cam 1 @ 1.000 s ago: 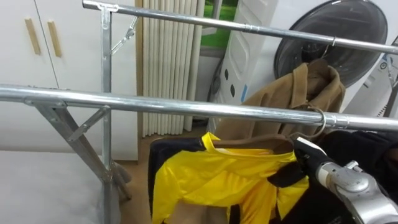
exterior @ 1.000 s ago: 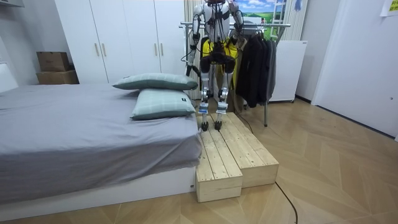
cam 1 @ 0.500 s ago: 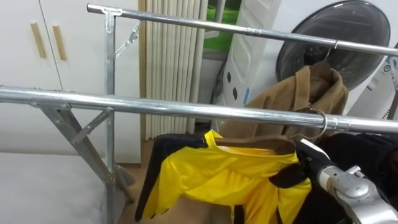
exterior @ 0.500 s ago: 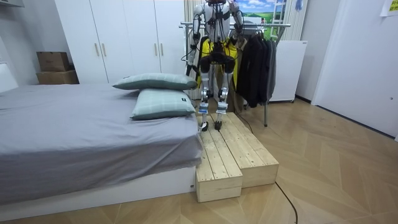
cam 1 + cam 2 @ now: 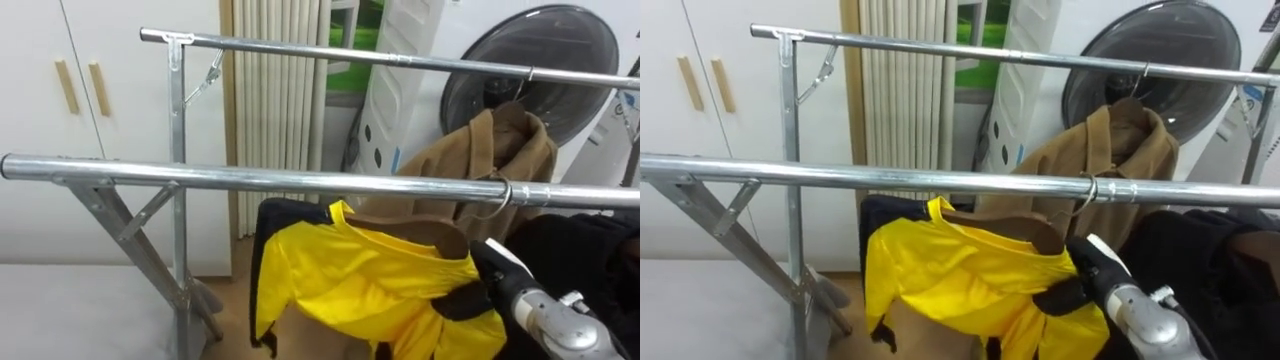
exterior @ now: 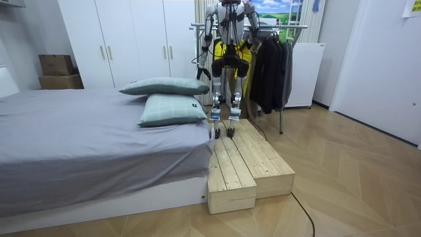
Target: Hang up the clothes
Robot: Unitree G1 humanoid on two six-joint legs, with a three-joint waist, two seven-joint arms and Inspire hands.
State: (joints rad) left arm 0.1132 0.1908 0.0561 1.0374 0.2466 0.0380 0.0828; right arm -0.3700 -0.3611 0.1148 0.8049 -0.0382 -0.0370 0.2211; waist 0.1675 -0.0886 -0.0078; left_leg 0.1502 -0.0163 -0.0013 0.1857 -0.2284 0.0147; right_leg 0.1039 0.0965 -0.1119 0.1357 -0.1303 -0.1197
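Yellow jacket [image 5: 370,285] hangs lengthwise along rail [image 5: 250,178]; right hand [image 5: 497,268] grips its shoulder.

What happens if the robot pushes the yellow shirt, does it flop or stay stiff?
Probably floppy: the yellow shirt sags in soft folds off its hanger. It looks thin and shiny, so likely light and a bit slippery. Its hook merely hangs over the rail, so a push would likely swing or slide it.

Silver, rounded forearm — black right hand [image 5: 1087,276], white tag along its back.
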